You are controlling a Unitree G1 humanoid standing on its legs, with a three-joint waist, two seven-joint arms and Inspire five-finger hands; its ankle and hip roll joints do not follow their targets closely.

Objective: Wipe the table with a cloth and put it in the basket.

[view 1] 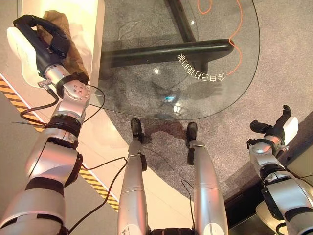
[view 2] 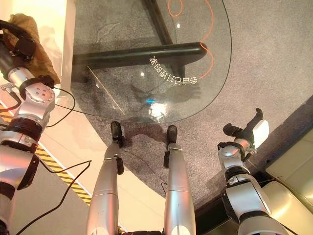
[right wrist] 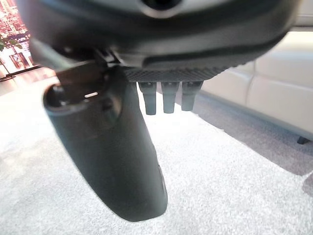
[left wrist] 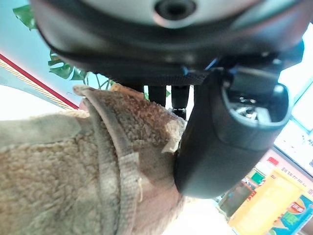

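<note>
Against the left hand (view 1: 41, 36), raised over the white basket on the glass counter's (view 1: 205, 93) left part, the brown cloth (view 1: 61, 29) is held, pinched between thumb and fingers. Wiping would call for a sweep rightward from this hand. Well apart, the right hand (view 1: 274, 128) hangs with relaxed fingers, holding nothing.

Looks like a showroom or mall lounge to me: glass table (view 1: 146, 88) on grey carpet (view 1: 279, 73) ahead of my hands, cream sofa (right wrist: 274, 88) by the right one, hazard tape (view 1: 14, 100).
</note>
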